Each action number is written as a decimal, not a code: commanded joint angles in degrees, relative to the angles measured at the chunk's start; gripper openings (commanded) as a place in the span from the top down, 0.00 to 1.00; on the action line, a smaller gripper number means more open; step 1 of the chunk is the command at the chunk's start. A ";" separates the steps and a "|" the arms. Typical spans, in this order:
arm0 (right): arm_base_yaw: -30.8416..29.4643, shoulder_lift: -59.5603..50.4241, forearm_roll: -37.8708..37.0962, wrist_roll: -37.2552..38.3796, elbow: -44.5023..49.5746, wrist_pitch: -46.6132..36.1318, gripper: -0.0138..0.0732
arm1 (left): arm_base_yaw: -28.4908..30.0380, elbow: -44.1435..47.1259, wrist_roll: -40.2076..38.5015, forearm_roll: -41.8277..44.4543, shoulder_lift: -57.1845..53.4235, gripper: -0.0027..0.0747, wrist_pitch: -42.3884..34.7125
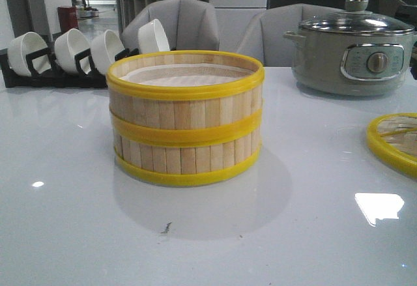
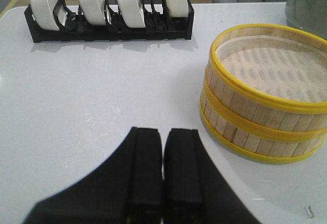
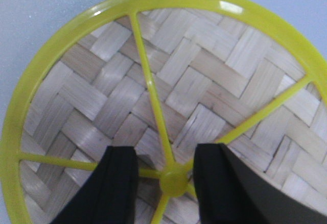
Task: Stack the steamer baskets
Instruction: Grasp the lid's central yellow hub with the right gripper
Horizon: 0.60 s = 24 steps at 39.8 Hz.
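Observation:
Two steamer baskets (image 1: 186, 118) of bamboo slats with yellow rims stand stacked at the table's middle, a white liner inside the upper one (image 2: 276, 68). The woven, yellow-rimmed lid (image 1: 394, 144) lies flat on the table at the right edge. My right gripper (image 3: 166, 150) hovers open just over the lid (image 3: 204, 66), one finger on each side of its yellow centre knob (image 3: 173, 179), with gaps to it. Left of the stack, my left gripper (image 2: 163, 132) is shut on nothing over bare table. Neither gripper shows in the front view.
A black rack of white bowls (image 1: 65, 55) stands at the back left. A grey-green electric pot (image 1: 352, 51) with a glass lid stands at the back right. Grey chairs (image 1: 176, 22) are behind the white table (image 1: 65, 221).

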 commanded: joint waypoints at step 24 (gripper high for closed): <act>-0.06 -2.52 -0.43 -0.48 -1.97 -1.29 0.44 | 0.07 -1.56 -0.25 0.00 0.04 0.86 -4.96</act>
